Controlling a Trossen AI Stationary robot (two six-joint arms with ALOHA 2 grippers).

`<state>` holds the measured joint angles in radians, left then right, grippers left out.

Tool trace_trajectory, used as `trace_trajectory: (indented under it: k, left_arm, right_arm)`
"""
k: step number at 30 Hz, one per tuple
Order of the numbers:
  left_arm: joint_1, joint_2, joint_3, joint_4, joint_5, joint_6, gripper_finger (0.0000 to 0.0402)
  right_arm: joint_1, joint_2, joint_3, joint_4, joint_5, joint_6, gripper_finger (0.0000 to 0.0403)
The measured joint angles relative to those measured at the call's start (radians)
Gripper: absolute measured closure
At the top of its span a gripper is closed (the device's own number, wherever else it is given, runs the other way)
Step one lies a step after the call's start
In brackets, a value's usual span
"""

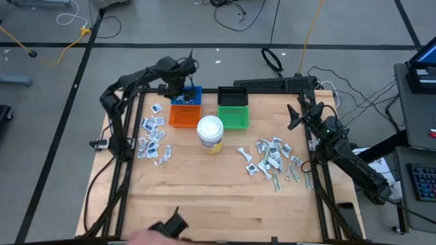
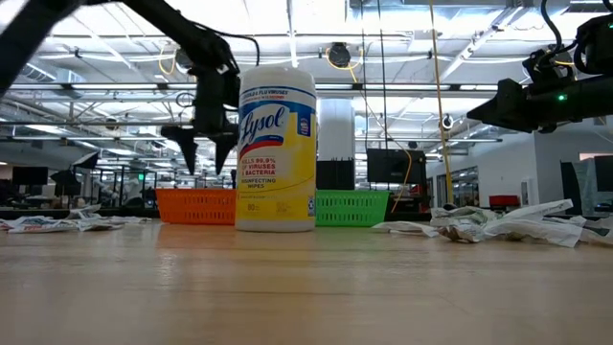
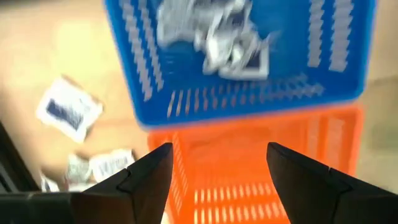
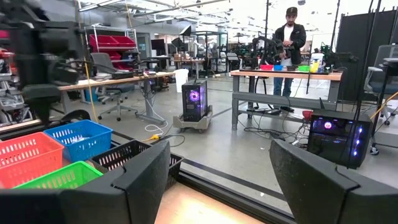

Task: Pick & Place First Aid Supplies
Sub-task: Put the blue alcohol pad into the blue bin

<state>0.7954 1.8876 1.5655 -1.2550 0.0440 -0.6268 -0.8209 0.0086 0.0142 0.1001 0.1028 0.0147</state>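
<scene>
The white-lidded jar (image 2: 276, 149) with its yellow label is standing nearest the low camera, mid-tabletop (image 1: 218, 197), and serves as the landmark. Just behind the jar, the orange bin (image 1: 184, 116) and green bin (image 1: 234, 117) are sitting side by side, with the blue bin (image 3: 242, 56) and black bin (image 1: 232, 96) behind those. The left gripper (image 1: 178, 89) is hovering over the blue bin, jaws standing wide apart and holding nothing; several packets (image 3: 214, 34) are lying inside that bin. More first aid supplies (image 1: 153, 136) are lying scattered left of the jar, and another heap (image 1: 272, 160) right of it. The right gripper (image 1: 297, 114) is hanging well right of the jar, jaws spread, empty.
</scene>
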Motion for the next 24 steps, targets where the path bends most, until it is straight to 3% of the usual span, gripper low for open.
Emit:
trace_trajectory:
  k: [12,24]
  left_arm:
    - [-0.182,-0.354,-0.463,0.030,0.035,-0.256,0.0124]
    - [-0.376,-0.579,-0.752,0.031,0.182,-0.464,0.0128]
  right_arm:
    - [0.000,0.000,0.000,0.000,0.000,0.000,0.0129]
    - [0.000,0.000,0.000,0.000,0.000,0.000,0.0132]
